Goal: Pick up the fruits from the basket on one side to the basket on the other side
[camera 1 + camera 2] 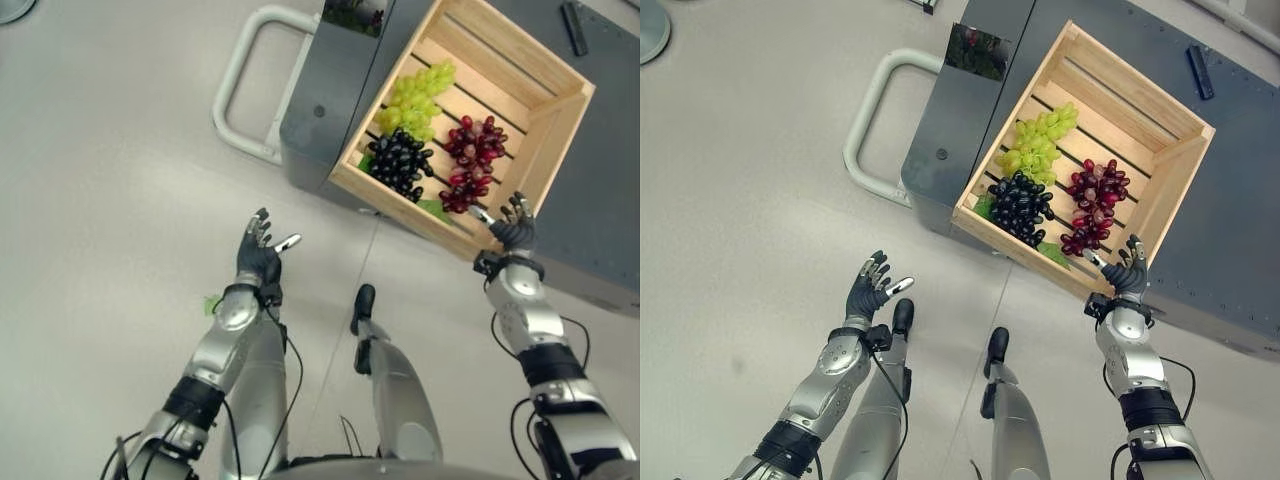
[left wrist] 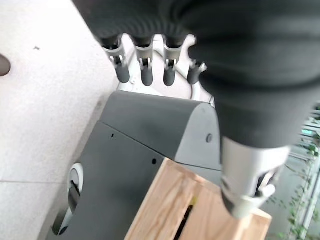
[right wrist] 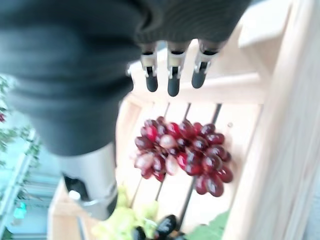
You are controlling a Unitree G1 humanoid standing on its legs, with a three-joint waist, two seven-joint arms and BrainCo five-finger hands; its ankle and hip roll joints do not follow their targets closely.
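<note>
From the left eye view, a slatted wooden crate (image 1: 560,128) sits on a grey cart (image 1: 330,110) with a pale looped handle (image 1: 238,85). Inside lie three bunches: green grapes (image 1: 418,98) toward the far side, black grapes (image 1: 400,163) at the near corner and red grapes (image 1: 472,162) beside them. The right hand (image 1: 514,228) hovers at the crate's near rim, fingers spread and relaxed, just short of the red grapes and not touching them. The left hand (image 1: 262,252) is raised over the bare floor (image 1: 110,200), well apart from the crate, fingers loosely open and holding nothing.

The right eye view shows the same layout, the right hand's fingertips (image 1: 1130,252) just beside the lower end of the red bunch.

In the left wrist view, straight fingers (image 2: 146,67) hang apart above the cart's grey shell and the crate's wooden corner.

In the right wrist view, straight, separated fingers (image 3: 172,75) point over the crate; the red grapes lie on the slats beyond them, untouched.
</note>
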